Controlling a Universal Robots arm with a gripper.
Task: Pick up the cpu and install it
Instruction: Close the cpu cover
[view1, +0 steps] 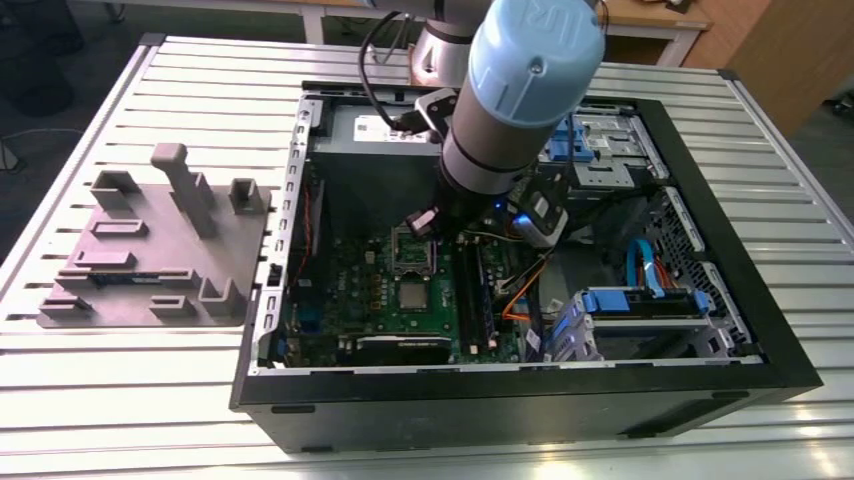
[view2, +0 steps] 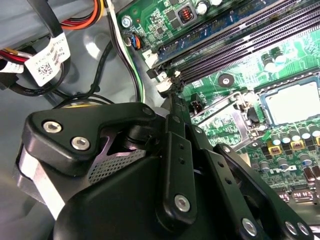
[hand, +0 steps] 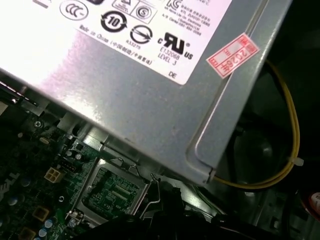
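Hand (view1: 424, 222) poised above open CPU socket (view1: 412, 252) frame; cpu (view1: 412, 296) just beyond frame, apart from hand. Fingers shut.

Exterior view looks down from above; both wrist views closely share the motherboard (view1: 400, 290)

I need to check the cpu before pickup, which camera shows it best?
The second wrist view: the cpu appears large, its silver top plain, though cut by the picture's edge. The exterior view shows it small on the motherboard, in the socket. The first wrist view faces the socket's open frame and a grey box.
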